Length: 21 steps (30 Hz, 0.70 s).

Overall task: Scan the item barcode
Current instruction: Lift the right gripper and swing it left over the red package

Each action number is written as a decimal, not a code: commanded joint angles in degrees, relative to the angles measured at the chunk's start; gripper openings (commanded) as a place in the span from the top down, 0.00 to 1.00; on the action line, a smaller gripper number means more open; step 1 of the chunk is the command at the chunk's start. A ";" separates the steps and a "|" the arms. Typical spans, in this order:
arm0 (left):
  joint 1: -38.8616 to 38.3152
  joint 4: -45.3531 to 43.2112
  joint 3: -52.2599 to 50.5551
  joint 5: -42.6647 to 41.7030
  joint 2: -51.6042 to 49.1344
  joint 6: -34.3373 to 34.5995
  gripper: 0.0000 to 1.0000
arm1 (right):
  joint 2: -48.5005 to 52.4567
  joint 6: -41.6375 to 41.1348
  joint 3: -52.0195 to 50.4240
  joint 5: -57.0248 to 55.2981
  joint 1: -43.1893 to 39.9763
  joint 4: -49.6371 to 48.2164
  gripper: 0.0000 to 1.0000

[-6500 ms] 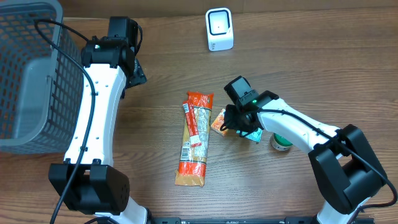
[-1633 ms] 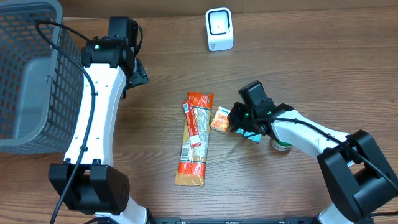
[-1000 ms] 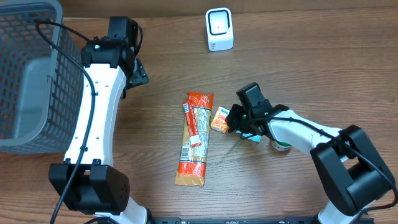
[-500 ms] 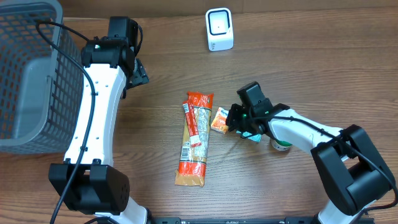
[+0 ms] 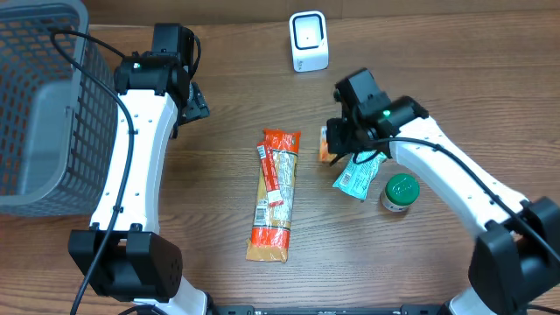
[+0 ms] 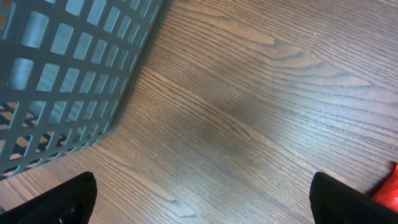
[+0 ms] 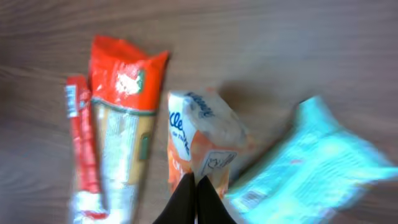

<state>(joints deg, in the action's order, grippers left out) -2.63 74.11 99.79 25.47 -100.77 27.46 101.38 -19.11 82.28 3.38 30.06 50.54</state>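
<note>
My right gripper point(image 5: 336, 143) is shut on a small orange and white packet point(image 5: 325, 143), held well above the table right of centre. In the right wrist view the two fingers point(image 7: 186, 198) are pressed together on the lower edge of that packet point(image 7: 198, 134), which hangs tilted. The white barcode scanner point(image 5: 309, 41) stands at the back of the table, beyond the packet. My left gripper point(image 5: 189, 98) hovers open over bare wood at the back left; its black fingertips point(image 6: 68, 200) stand far apart with nothing between them.
A long red and clear pasta packet point(image 5: 275, 194) point(image 7: 118, 130) lies mid-table. A teal pouch point(image 5: 355, 177) point(image 7: 301, 168) and a green-lidded jar point(image 5: 399, 192) sit under and on the near side of my right arm. A grey mesh basket point(image 5: 39, 105) point(image 6: 59, 74) fills the far left.
My right gripper shut on the orange packet, then lifted it off the table and carried it back toward the scanner, uncovering the teal pouch. The left arm has not moved.
</note>
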 commanded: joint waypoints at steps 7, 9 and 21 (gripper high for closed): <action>-0.39 -0.04 0.72 -0.07 0.39 0.20 0.00 | 1.92 10.25 3.23 -35.43 12.28 2.51 0.96; -0.37 -0.02 0.72 -0.07 0.39 0.20 0.01 | 3.98 10.25 3.23 -39.69 14.53 2.51 0.96; -0.39 -0.04 0.72 -0.07 0.39 0.20 0.00 | 14.51 10.25 3.23 -48.76 20.50 2.54 0.96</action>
<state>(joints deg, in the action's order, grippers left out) -2.63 74.13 99.79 25.47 -100.77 27.46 115.11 -8.91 84.84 -41.98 50.68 53.19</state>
